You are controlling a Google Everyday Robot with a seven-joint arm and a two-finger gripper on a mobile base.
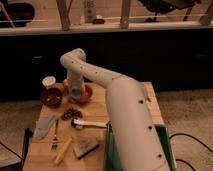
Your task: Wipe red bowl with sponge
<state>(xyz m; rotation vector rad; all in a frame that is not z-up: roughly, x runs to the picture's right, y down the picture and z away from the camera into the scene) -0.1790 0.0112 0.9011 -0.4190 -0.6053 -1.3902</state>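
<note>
Gripper (75,88) is down over the red bowl (88,93) left of centre on the table (98,108). Claw is shut; can't tell whether it's clamping anything. Holding still; remaining work unclear.

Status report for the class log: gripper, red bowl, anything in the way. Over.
Gripper down over bright orange-red shallow bowl, light blue-grey joint cap on its wrist. Darker maroon bowl close beside, view left. White arm hides bowl's middle.
</note>
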